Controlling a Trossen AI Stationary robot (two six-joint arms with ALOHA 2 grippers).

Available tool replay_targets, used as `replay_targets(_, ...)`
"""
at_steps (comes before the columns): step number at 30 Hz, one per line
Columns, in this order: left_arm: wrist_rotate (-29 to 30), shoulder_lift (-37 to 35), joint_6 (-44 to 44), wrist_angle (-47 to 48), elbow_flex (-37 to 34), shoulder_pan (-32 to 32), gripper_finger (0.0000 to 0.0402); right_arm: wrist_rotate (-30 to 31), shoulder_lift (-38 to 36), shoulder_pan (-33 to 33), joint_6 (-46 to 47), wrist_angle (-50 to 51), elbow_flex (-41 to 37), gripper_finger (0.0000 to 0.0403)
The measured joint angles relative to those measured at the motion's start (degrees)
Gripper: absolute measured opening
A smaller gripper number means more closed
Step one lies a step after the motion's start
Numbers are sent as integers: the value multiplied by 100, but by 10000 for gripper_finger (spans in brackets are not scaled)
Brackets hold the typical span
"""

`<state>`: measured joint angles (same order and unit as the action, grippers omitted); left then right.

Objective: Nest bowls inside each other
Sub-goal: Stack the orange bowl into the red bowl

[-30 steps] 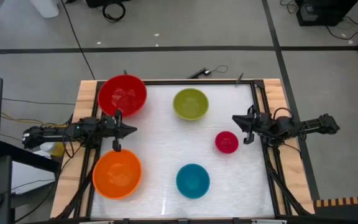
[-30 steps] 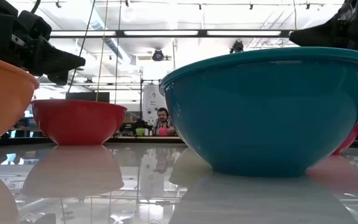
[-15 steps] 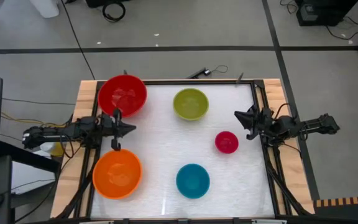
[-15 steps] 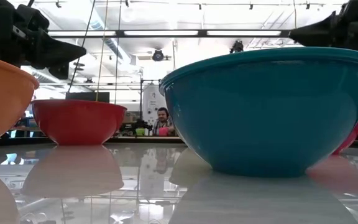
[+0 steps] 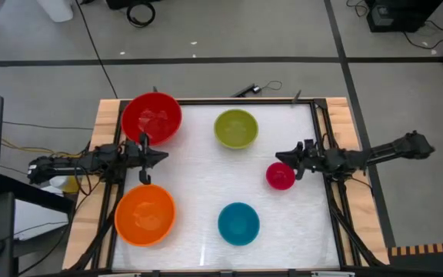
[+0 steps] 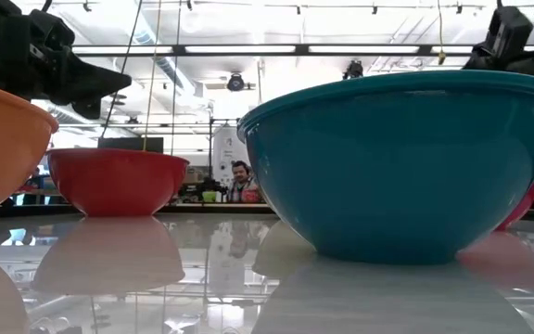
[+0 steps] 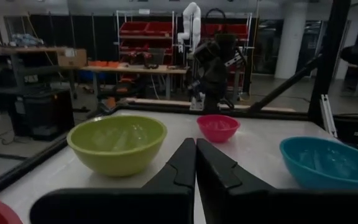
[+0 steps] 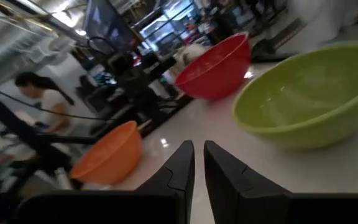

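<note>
Five bowls stand apart, upright on their bases, on the white table: red at far left, yellow-green at far middle, small pink at right, blue at near middle, orange at near left. My left gripper hovers shut and level between the red and orange bowls, pointing across the table. My right gripper points level toward the table's left, just beyond the pink bowl's far rim. Its fingers are shut with only a narrow slit between them, and hold nothing.
A dark frame runs along the table's edges, with wooden boards on the left and right sides. The middle of the table between the bowls is free. In the low view a person sits in the room far behind the table.
My right gripper has reached out from the table's right edge toward the left, sinking a little and rolling about its own axis. It now stands just beyond the pink bowl. Its fingers stay together. The bowls have not moved.
</note>
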<state>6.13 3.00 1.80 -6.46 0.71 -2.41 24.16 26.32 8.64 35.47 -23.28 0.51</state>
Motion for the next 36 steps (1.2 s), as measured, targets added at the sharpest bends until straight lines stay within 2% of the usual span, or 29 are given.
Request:
replay_targets(6, 24, 3, 9, 227, 0, 0, 16, 14, 650, -22, -680, -523, -2, 46)
replay_targets(12, 230, 46, -143, 506, 4, -3, 16, 116, 1100, -22, -797, -691, -2, 46)
replay_targets(15, 610, 145, -146, 450, 4, -1, 20, 506, 1325, -34, -753, -943, -2, 49)
replay_targets(18, 1145, 267, -134, 347, 4, -3, 37, 769, 1526, -168, -1108, -1451, 28, 62)
replay_targets(21, 1378, 466, -237, 74, 2, -5, 63, 488, 1672, -401, -1514, -1575, 276, 82)
replay_targets(26, 1386, 936, -378, -311, 2, -5, 102, -14, 1984, -750, -1694, -1551, 709, 120)
replay_targets(31, 1373, 1403, 280, -293, 2, 0, 112, -19, 2145, -993, -1354, -1014, 1036, 134)
replay_targets(36, 1368, 1508, 797, -430, 75, 101, 112, -468, 2167, -1189, -773, 448, 1662, 133)
